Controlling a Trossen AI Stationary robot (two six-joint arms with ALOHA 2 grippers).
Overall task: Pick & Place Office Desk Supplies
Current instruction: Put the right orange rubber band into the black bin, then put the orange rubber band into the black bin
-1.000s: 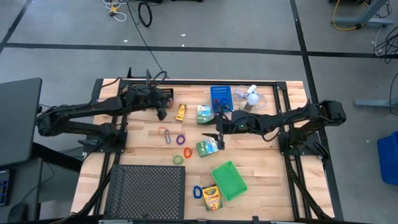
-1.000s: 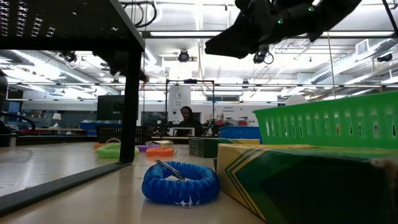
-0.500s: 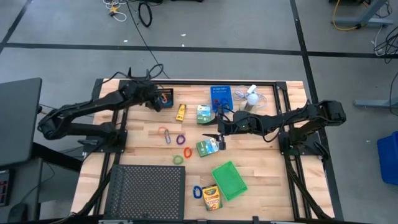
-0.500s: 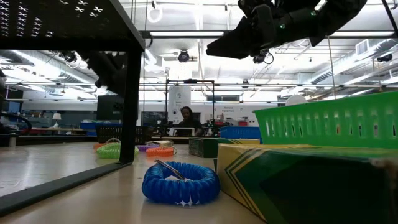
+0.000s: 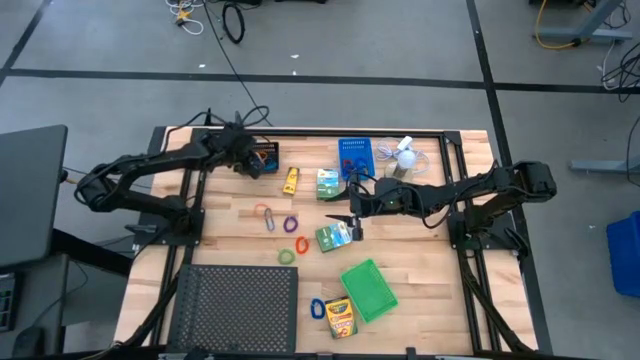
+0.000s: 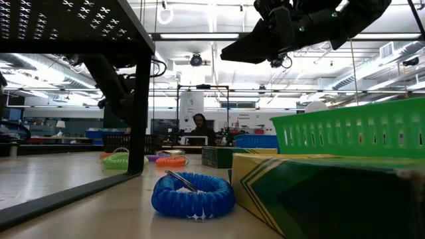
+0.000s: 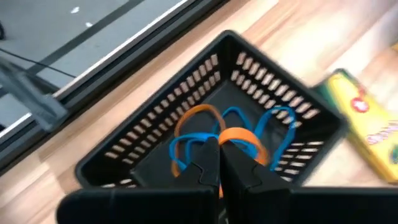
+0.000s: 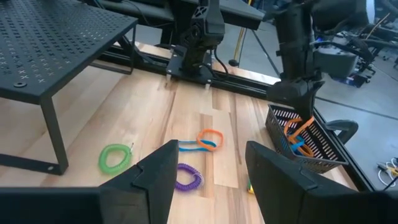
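Near edge first: yellow crayon box (image 5: 340, 318) and blue coil loop (image 5: 317, 308) sit bottom centre, green bin (image 5: 367, 290) just above.

Mid-frame, your right gripper (image 5: 353, 222) hangs fingers apart, holding nothing, right beside the green-white box (image 5: 334, 237). Risk: you descend off-centre, a finger clips the box edge and shoves or tips it.

Far, upper left: left gripper (image 7: 219, 163) fingers pressed together on an orange band (image 7: 235, 136), over the black bin (image 5: 263, 158), which holds orange and blue bands. Risk: on opening, the band could snag a finger and come out on your retract.
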